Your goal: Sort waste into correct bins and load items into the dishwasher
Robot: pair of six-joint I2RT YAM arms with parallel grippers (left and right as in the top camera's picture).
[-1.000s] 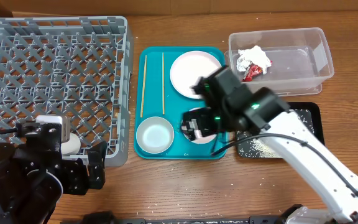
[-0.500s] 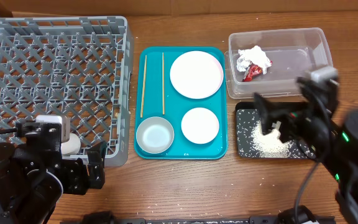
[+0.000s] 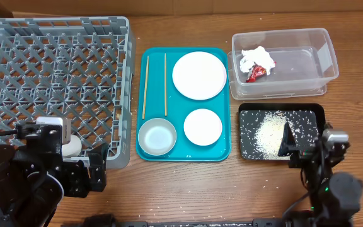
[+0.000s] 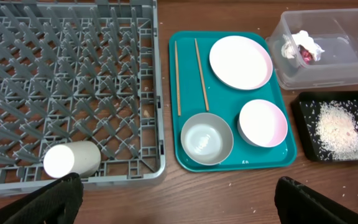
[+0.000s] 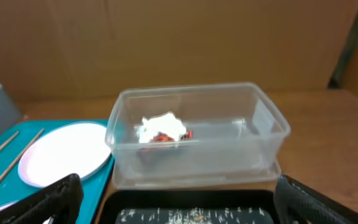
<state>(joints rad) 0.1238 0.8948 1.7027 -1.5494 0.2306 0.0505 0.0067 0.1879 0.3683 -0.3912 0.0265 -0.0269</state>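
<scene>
Left gripper [image 4: 178,196] agape; chopsticks [image 4: 177,78] along tray [image 4: 229,101]

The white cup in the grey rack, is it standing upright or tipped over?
Tipped over. The cup lies on its side at the near edge of the dish rack, one round end towards the camera.

The bench [image 3: 188,186] lies open in a wide band along the near side of the teal tray [image 3: 155,75]. Only narrow gaps part that tray from the grey rack [image 3: 55,75] and the black tray [image 3: 241,132], whose near edge the right gripper [image 3: 307,146] overhangs.
</scene>
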